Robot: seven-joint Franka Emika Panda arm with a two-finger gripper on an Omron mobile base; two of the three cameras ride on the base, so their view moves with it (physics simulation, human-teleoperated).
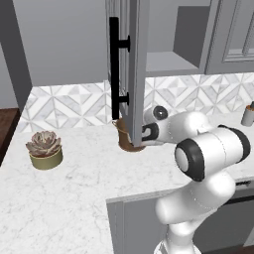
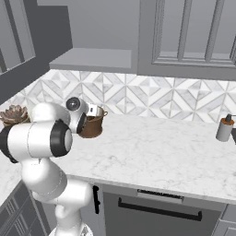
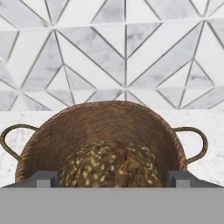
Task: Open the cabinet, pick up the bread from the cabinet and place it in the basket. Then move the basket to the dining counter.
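End effector (image 3: 112, 177) fingers apart astride bread (image 3: 111, 164) — bread inside basket (image 3: 105, 122) on worktop (image 2: 161, 152)

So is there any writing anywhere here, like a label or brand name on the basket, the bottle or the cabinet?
No readable text anywhere.
basket: plain weave, no label.
bread: only pale speckles, no writing.
cabinet: bare door and black handle.
soap bottle: too small to show any label.
succulent pot: plain.

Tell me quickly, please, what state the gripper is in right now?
Gripper: fingers spread wide either side of the small rough-crusted brown bread over the round brown woven basket; whether they grip it cannot be told.
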